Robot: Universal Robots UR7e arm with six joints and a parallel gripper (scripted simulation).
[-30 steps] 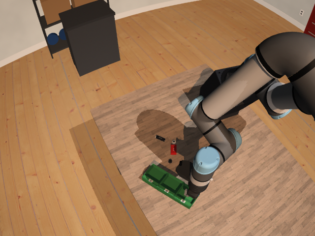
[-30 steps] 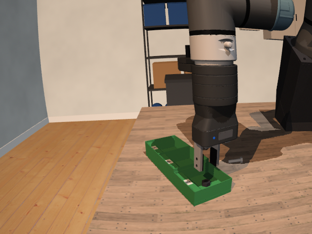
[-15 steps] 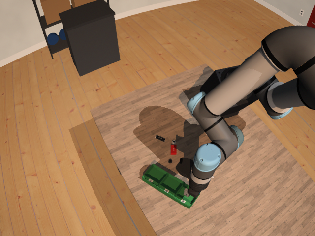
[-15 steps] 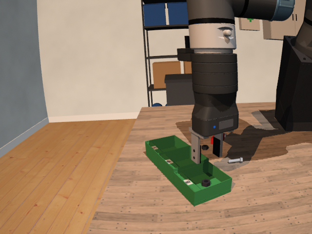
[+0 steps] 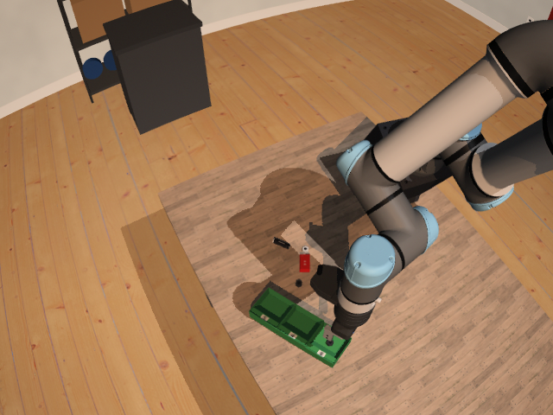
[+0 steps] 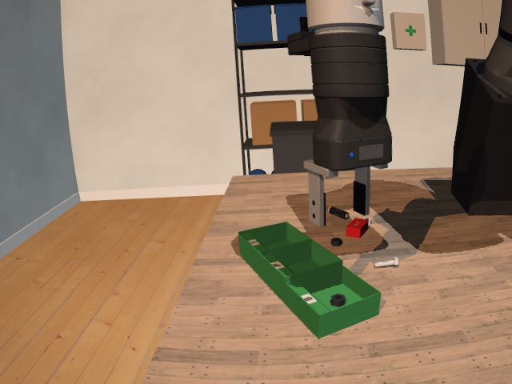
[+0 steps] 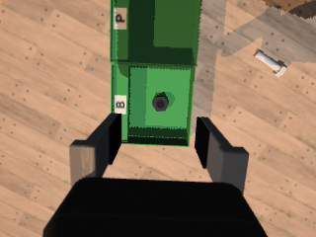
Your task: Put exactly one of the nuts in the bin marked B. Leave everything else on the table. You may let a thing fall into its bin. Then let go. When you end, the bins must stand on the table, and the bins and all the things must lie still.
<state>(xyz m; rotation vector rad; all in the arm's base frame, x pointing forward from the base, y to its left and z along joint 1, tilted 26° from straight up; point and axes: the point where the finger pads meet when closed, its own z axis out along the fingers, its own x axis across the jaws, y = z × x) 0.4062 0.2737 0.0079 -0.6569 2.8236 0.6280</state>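
Nut [image 7: 160, 103] lies flat in the bin marked B [image 7: 143, 135], straight below gripper [image 7: 158, 140]. Fingers spread wide, holding nothing, well above the rim. Second nut [image 6: 336, 241] on the table beyond.

One nut in bin B, pincer above it

On the bench [image 6: 413, 322] a three-compartment tray [image 6: 264, 264] lies; a nut [image 6: 338, 300] sits in its end compartment, marked B [image 7: 119, 104]. The pincer [image 6: 338, 198] hangs open over that compartment, apart from the nut. Behind the tray lie a second nut [image 6: 336, 241], a block [image 6: 357, 227] and a cylinder [image 6: 338, 213]; a bolt [image 6: 386, 262] lies to the tray's right.
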